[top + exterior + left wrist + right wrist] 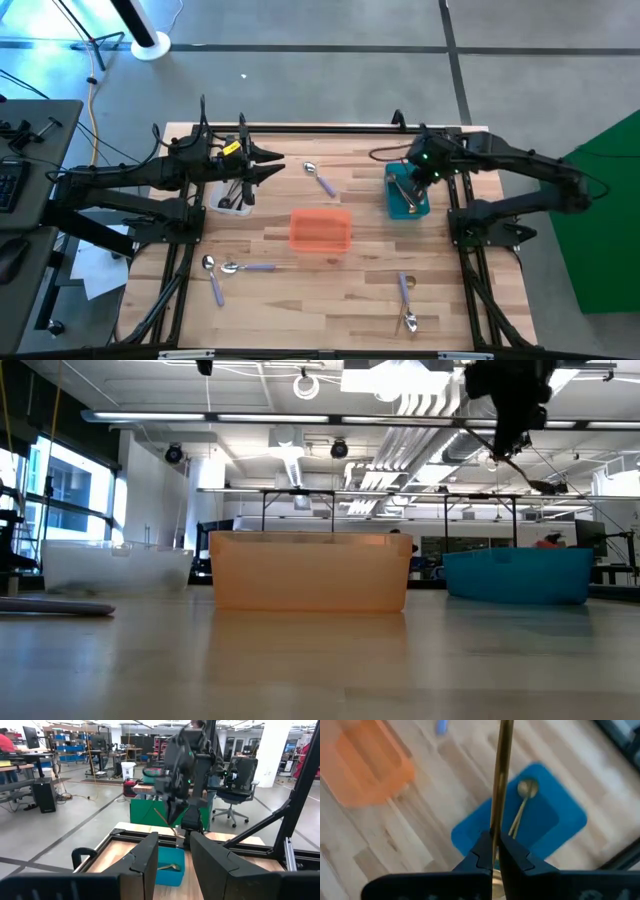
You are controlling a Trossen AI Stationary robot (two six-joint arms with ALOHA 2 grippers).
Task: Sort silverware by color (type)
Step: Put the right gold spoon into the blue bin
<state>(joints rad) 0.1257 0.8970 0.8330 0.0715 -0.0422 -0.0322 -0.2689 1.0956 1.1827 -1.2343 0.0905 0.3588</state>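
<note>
Gold spoon over its bin

My right gripper (pixel 495 851) is pinching a gold spoon (pixel 501 775) by one end directly above the teal bin (pixel 560 825), where two other gold spoons lie, so colours stay together; my left gripper (pixel 174 862) waits spread, empty.

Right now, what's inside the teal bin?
Two gold spoons lie in the teal bin. The right claw, above it, is shut on another gold spoon, and covers part of the bin floor.

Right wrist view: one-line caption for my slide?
Right gripper shut on a gold spoon, hanging above the teal bin.
</note>
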